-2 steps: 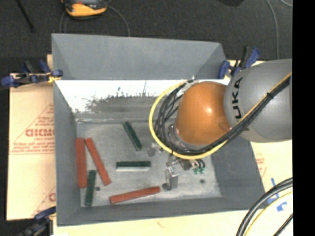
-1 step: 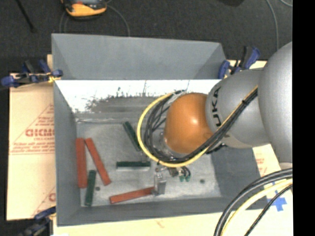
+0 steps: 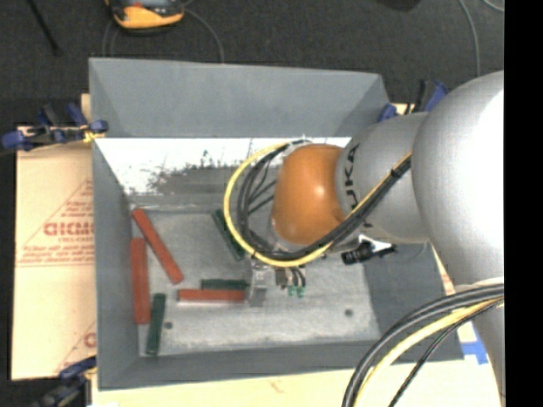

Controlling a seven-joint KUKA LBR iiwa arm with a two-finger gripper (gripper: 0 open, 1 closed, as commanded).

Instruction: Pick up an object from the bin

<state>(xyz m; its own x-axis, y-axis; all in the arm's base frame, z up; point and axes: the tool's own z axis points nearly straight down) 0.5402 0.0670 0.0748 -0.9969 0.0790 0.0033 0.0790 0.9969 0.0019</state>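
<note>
Camera view. Gripper (image 3: 259, 288) sits low inside the grey metal bin (image 3: 110, 227), at lower centre of the frame, beneath the orange wrist cover (image 3: 305, 195) and a loop of cables (image 3: 242, 219). The arm (image 3: 441, 176) enters from the right of the frame.

Gripper state: cannot be told. The gripper's own body hides whether it is spread or pressed together.

Nearest items: a dark green stick (image 3: 222, 285) and an orange-red stick (image 3: 208, 295) lie side by side, both horizontal on the bin floor. Their right ends reach the gripper's left side; contact cannot be confirmed.

Remaining items, left part of the bin floor:
- a diagonal orange-red bar (image 3: 157, 246);
- a vertical orange-red bar (image 3: 138, 280) just beside it;
- a short green bar (image 3: 155, 323) near the lower left corner.
</note>
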